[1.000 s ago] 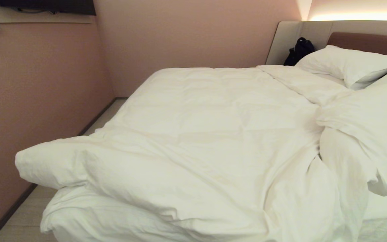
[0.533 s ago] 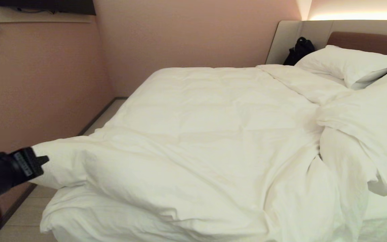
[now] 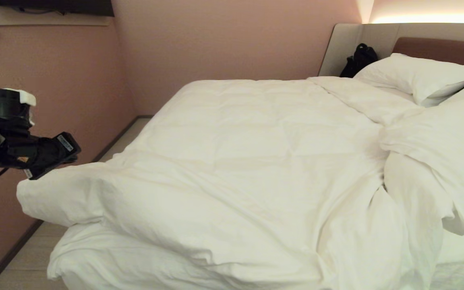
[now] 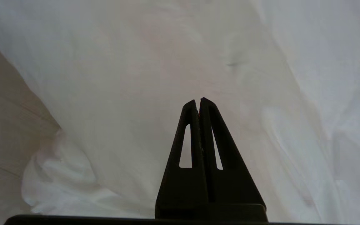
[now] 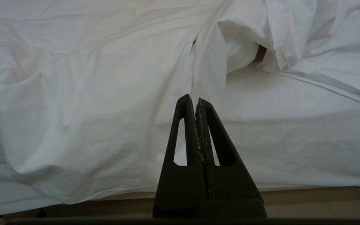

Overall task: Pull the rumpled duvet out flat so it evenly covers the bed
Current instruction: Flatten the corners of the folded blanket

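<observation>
Duvet (image 3: 240, 169) lies bunched on the bed (image 3: 463, 274), one puffy corner sticking out past the left edge. Head view shows the left end effector (image 3: 69, 151) up in the air just above that corner, not touching it. Only its wrist view shows the fingers (image 4: 195, 125) pressed together, holding nothing. The right end effector (image 5: 195, 101) shows in its wrist view alone, also pinched together and empty, near the sheet.

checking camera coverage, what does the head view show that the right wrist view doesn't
Only the head view shows the pillows, the headboard, a black bag, the pink wall and the left hand over the duvet's near-left corner. Only the right wrist view shows the shut right hand and the bed base. Both show the rumpled duvet and bare sheet.
</observation>
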Controlling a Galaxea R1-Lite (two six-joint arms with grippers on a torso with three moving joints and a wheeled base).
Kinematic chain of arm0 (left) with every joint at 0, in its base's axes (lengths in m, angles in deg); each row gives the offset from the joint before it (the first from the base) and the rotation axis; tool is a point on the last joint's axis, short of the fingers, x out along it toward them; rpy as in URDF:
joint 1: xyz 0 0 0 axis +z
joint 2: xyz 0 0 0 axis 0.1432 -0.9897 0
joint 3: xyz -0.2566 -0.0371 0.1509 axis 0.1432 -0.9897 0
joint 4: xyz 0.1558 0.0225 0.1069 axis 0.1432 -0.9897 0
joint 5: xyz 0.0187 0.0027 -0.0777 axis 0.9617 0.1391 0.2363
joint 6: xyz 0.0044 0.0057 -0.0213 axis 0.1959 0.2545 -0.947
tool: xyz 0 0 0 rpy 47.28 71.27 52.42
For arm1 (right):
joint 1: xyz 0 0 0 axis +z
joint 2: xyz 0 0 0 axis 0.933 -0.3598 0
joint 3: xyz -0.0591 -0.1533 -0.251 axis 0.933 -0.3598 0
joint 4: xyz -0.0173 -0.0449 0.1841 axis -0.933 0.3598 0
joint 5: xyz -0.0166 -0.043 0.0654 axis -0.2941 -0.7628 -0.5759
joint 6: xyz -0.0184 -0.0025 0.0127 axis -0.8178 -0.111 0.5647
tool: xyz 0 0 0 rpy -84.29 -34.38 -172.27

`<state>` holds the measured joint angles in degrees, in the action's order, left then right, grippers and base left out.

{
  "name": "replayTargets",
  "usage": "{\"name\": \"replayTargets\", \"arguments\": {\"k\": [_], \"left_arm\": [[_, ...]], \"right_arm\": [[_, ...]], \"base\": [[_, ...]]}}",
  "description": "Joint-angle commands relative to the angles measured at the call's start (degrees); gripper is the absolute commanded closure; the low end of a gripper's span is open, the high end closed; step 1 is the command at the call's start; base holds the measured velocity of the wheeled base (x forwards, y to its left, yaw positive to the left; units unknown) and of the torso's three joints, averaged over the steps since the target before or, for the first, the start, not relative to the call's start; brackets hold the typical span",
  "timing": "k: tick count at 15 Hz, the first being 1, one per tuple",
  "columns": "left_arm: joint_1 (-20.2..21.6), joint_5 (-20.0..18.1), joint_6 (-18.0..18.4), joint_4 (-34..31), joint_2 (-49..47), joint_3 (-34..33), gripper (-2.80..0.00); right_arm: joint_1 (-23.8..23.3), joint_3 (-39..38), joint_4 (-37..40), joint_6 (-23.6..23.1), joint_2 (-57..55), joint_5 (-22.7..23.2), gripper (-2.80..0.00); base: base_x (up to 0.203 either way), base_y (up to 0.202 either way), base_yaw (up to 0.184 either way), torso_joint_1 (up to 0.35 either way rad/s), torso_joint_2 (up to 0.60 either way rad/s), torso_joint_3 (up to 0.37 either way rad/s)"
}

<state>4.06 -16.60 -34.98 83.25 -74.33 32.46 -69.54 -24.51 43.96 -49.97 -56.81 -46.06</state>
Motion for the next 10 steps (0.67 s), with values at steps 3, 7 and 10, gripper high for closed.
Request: {"name": "replayTargets", "arguments": {"k": [3,7,10], "left_arm": [[1.1,-0.1,-4.4,-1.8,-5.5,3.8,0.0],[2.1,-0.7,-10.1,-5.5,-2.7,4.3,0.0],[2.3,-0.6,-16.8,-5.3,-1.0,0.8,0.0]], "right_arm": [[0.0,0.0,0.0,0.0,0.0,0.0,0.0],[0.0,0.0,0.0,0.0,0.0,0.0,0.0],[0.0,0.0,0.0,0.0,0.0,0.0,0.0]], "base": [[0.0,0.0,0.0,0.0,0.0,0.0],[0.0,0.0,0.0,0.0,0.0,0.0],[0.0,0.0,0.0,0.0,0.0,0.0]]}}
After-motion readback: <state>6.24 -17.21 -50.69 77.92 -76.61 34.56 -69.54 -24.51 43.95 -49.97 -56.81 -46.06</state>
